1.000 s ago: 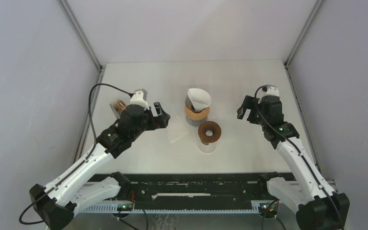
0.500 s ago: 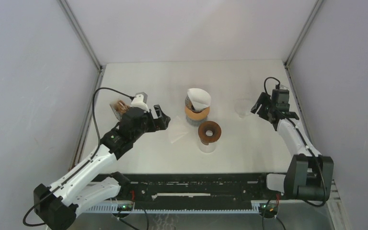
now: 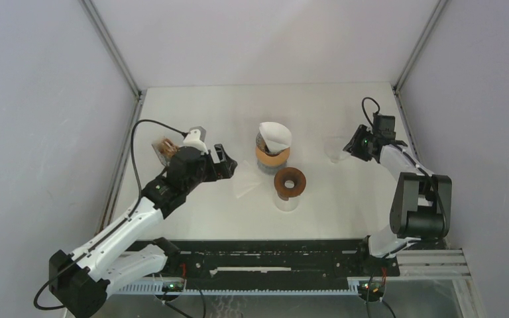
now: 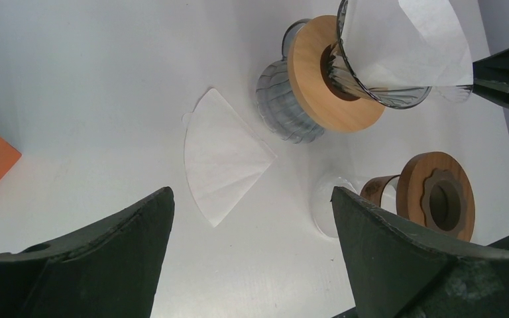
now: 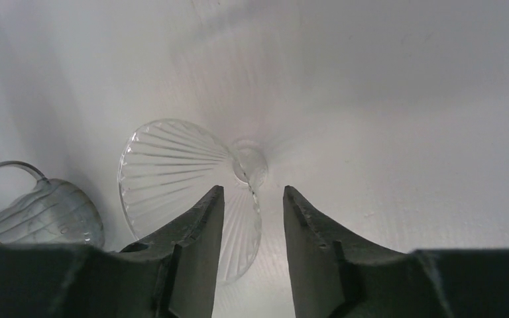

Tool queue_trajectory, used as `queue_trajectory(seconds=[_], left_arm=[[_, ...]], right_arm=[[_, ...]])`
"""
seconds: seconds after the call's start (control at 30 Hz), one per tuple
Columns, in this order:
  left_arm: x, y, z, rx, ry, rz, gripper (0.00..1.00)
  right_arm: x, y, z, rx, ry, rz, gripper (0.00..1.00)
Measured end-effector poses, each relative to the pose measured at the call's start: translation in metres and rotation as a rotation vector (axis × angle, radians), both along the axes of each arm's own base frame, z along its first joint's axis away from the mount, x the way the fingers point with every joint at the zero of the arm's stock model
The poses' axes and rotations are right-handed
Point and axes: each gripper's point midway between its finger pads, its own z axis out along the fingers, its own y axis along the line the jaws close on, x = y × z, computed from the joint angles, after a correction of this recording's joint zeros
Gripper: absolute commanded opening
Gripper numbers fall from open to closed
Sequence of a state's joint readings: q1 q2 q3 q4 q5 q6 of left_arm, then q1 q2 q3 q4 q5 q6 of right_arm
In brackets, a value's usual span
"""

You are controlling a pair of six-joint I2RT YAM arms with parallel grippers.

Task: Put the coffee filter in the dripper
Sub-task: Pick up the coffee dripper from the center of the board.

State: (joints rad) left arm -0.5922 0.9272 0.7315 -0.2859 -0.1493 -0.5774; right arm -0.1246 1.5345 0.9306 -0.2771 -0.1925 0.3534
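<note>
A glass carafe [image 4: 282, 106] carrying a wood-collared dripper [image 4: 318, 86] stands mid-table, with a second wood-collared dripper [image 3: 280, 184] close in front, leaving only a narrow gap between them. Open table [image 3: 192, 112] lies behind them. It is also open to their right, up to a clear glass dripper [image 5: 172, 165] standing upright.

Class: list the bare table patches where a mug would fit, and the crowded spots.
Bare: the far strip of table behind the dripper, and the near strip before the black rail. Crowded: the middle, where dripper, wooden-topped jar and flat filter cluster, and by the glass cone at right.
</note>
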Motion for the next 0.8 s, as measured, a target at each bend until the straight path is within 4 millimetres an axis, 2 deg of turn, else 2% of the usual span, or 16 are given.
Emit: queue_trajectory(seconds=[0.17, 0.27, 0.5, 0.6, 0.8], left_arm=[[0.000, -0.001, -0.001, -0.002, 0.003, -0.005, 0.93], [-0.001, -0.003, -0.001, -0.008, 0.007, -0.016, 0.92], [-0.004, -0.012, -0.001, -0.032, 0.020, -0.052, 0.92], [-0.006, -0.015, -0.001, -0.049, 0.030, -0.071, 0.92], [-0.012, -0.022, 0.003, -0.091, 0.046, -0.100, 0.92]], right_arm=[[0.006, 0.005, -0.008, 0.040, 0.013, 0.023, 0.32], [0.005, 0.008, -0.013, 0.058, 0.027, 0.035, 0.22], [0.001, 0.011, -0.009, 0.065, 0.032, 0.051, 0.02], [-0.003, 0.013, 0.000, 0.066, 0.023, 0.056, 0.00], [-0.013, 0.022, 0.037, 0.078, -0.048, 0.087, 0.00]])
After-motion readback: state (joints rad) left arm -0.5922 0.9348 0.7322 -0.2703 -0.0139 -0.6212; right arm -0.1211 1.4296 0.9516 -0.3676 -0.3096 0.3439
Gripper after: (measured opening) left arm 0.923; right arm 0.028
